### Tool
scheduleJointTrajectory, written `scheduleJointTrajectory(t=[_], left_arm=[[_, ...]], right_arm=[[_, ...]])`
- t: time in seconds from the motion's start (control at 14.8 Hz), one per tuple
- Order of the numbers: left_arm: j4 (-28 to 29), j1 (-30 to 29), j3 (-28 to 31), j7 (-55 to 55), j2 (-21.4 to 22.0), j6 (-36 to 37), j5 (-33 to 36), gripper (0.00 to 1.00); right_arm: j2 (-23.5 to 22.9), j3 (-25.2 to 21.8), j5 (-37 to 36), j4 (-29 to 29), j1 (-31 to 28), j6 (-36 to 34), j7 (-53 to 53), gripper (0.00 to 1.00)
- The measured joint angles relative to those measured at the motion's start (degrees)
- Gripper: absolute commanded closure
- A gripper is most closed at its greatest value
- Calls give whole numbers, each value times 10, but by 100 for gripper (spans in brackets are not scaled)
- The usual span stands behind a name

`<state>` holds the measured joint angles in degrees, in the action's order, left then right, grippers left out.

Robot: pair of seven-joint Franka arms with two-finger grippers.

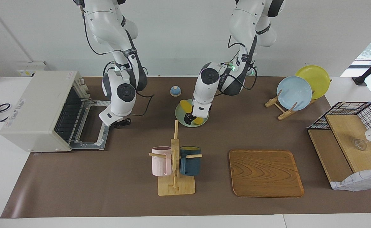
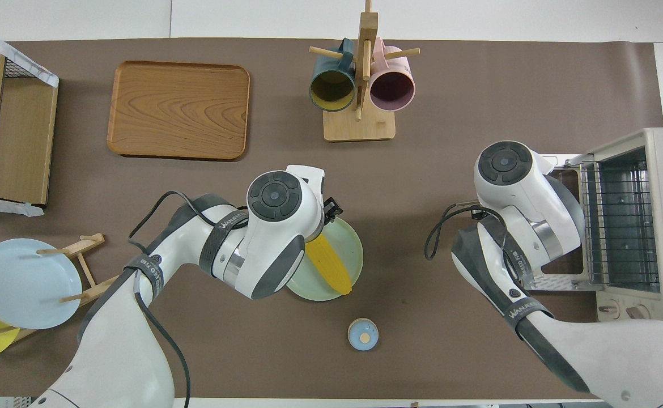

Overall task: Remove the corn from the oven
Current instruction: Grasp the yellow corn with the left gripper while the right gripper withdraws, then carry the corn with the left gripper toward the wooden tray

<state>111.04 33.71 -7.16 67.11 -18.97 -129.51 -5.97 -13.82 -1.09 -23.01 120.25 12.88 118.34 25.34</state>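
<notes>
While corn point(image 1: 185, 106) lies on plate point(image 1: 179, 114) under left gripper point(image 1: 188, 118), jaws released | right gripper point(image 1: 121, 123) clenched, empty, waiting beside oven point(image 1: 39, 107) door | corn probably light, stiff, smooth; best gripped mid-length.
</notes>
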Motion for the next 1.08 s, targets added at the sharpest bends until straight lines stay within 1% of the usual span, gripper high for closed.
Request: scheduleJointTrajectory(t=[0.2,0.27,0.47,0.61,0.68,0.81,0.95,1.08], left_arm=[[0,12,0,20,0,7,0,1],[0,12,0,22,0,7,0,5],[1,12,1,25,0,7,0,22],[1,12,1,25,0,7,0,31],[1,12,1,25,0,8,0,37],[1,12,2,25,0,8,0,50],[1,12,2,25,0,9,0,63],[1,12,2,25,1,10,0,81]], right_arm=[[0,0,-21,7,-3,0,0,99],[0,0,-24,9,-6,0,-3,98],[0,0,-30,13,-12,0,-15,98],[0,0,-32,13,-12,-1,-18,98],[0,1,-35,13,-12,-3,-20,98],[0,7,-49,12,-11,-13,-34,98],[3,11,-51,3,-12,-33,-75,98],[15,14,-48,-12,-13,-65,-110,98]])
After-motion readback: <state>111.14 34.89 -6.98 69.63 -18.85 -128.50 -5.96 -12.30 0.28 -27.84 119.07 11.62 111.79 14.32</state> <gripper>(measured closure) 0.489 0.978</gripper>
